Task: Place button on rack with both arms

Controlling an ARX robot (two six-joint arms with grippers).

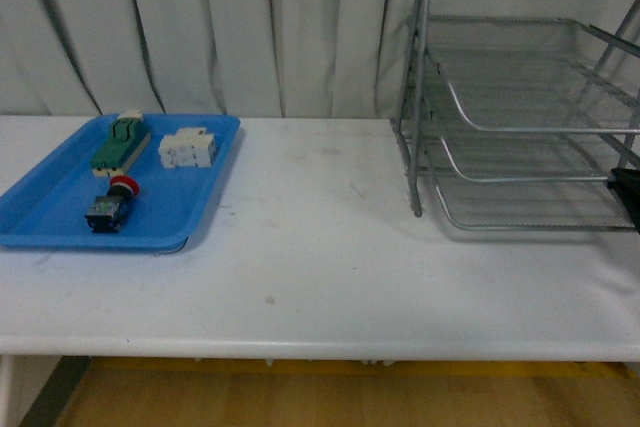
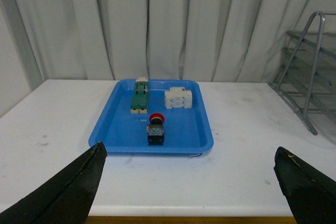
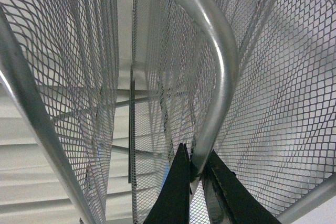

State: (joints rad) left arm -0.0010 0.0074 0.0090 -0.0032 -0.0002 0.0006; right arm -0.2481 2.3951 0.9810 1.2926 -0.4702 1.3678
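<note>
My left jaws are spread wide with nothing between them, the two dark tips showing at the lower corners of the left wrist view, and they hang above the bench (image 1: pixel 330 247) short of the blue tray (image 2: pixel 113 124), apart from everything. They face the tray because the button (image 2: pixel 155 128) is there: it lies on its side near the tray's front edge, red cap toward the curtain and black body toward me, with bare blue floor around it. The green-and-cream block (image 2: pixel 139 97) and the white component (image 2: pixel 177 98) sit further back in the tray, apart from the button, so I judge a straight reach from the front can take it without touching either. My right jaws are pinched almost shut on one silver tube of the rack (image 3: pixel 210 51), with mesh close on both sides in the right wrist view. I cannot tell there which tier that tube belongs to. In the front view only a dark bit of my right arm (image 1: pixel 627 195) shows, at the rack's (image 1: pixel 520 127) middle tier on the far right. I take that hold as meant for pulling that tier out toward the front, so it is open for the button. The button is well apart from the rack, so the pick is not yet begun.
</note>
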